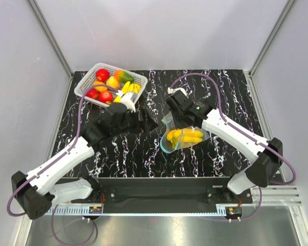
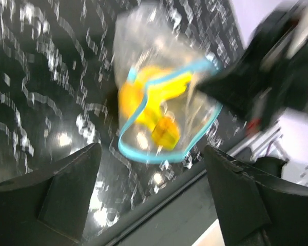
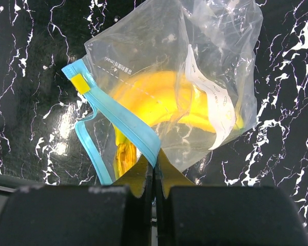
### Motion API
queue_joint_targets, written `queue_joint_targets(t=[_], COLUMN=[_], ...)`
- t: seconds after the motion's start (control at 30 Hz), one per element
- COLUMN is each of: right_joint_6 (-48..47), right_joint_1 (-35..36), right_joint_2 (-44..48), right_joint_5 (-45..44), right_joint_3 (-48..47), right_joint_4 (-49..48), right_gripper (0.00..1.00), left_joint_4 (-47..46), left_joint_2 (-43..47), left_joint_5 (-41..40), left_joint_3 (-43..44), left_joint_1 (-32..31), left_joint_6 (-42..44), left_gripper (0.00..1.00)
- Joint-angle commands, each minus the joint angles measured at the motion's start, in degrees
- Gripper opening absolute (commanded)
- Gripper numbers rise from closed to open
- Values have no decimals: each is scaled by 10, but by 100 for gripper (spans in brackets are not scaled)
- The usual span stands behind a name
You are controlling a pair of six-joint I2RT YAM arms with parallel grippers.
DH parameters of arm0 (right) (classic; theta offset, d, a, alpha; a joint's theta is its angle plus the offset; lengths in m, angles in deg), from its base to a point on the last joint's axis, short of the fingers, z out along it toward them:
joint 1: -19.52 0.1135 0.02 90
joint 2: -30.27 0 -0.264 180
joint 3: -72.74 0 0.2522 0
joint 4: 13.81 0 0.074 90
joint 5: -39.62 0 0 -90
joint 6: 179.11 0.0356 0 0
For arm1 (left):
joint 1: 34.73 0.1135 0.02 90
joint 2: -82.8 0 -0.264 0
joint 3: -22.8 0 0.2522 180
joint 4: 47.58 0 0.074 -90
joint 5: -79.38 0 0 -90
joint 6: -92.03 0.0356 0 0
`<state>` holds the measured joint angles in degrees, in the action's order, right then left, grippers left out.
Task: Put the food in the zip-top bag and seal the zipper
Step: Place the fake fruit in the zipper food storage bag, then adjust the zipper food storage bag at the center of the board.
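The clear zip-top bag (image 1: 191,134) lies mid-table with yellow bananas (image 1: 184,136) inside and its mouth open. Its blue zipper (image 1: 165,147) curves round the near-left side. My right gripper (image 1: 170,122) is shut on the bag's mouth edge; in the right wrist view the gripper (image 3: 155,165) pinches the zipper (image 3: 123,120), with the bananas (image 3: 164,97) behind clear plastic (image 3: 215,41). My left gripper (image 1: 150,124) is open and empty just left of the bag. The blurred left wrist view has the gripper (image 2: 151,151) wide open, facing the zipper (image 2: 143,156) and bananas (image 2: 154,102).
A white lattice basket (image 1: 85,83) at the back left holds more food: red apples (image 1: 102,75), a mango (image 1: 124,76), orange fruits (image 1: 112,82) and bananas (image 1: 130,88). The black marbled table (image 1: 231,87) is ringed by white walls. A metal rail (image 1: 159,182) runs along its near edge.
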<state>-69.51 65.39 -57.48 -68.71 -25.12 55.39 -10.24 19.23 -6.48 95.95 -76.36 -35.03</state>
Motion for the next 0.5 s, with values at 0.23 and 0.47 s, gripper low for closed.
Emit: queue_joint_targets(t=[0.23,0.47], right_joint_6=[17,18], right_joint_1=[4,4], right_joint_2=[11,16], right_joint_5=[0,0], right_joint_3=[-45,-41], right_joint_4=[-2,-4], right_gripper=[0,0], left_joint_4=[-118,-184], left_joint_2=[-36,-94], left_joint_5=[1,0], left_joint_3=[-139,-133], left_joint_1=[-27,-38], left_joint_6=[-55,-72], left_gripper=[77,77])
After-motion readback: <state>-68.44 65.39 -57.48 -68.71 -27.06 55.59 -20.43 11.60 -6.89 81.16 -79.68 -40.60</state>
